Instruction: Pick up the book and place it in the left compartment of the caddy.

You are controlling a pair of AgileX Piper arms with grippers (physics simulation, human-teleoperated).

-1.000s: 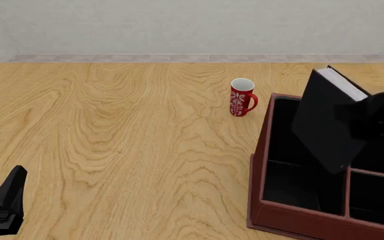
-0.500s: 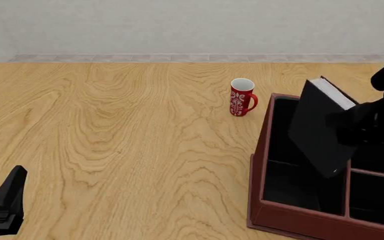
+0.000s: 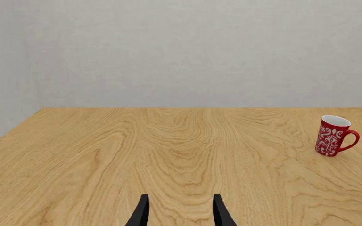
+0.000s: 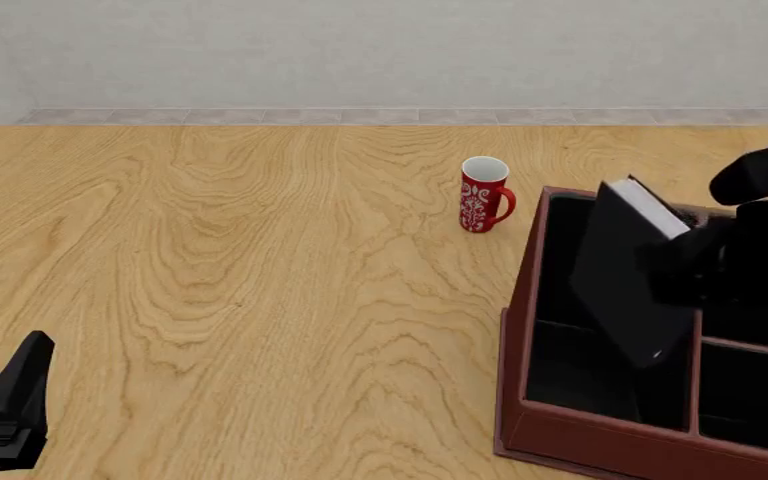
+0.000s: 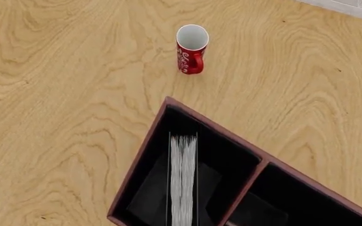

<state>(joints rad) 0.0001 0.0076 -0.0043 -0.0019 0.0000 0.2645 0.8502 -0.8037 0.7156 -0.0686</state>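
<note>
A light oak-grained wooden table (image 4: pixel 224 300) is backed by a pale grey wall (image 4: pixel 357 50), with a red patterned mug (image 4: pixel 483 195) standing just beyond the reddish-brown wooden caddy (image 4: pixel 584 440). The thick black hardback book (image 4: pixel 624 285) is held tilted by the right gripper (image 4: pixel 704 265), its lower end down inside the long black-lined left compartment (image 4: pixel 578 370). The left gripper (image 3: pixel 179 212) is held low over bare wood with its fingers spread and nothing between them.
</note>
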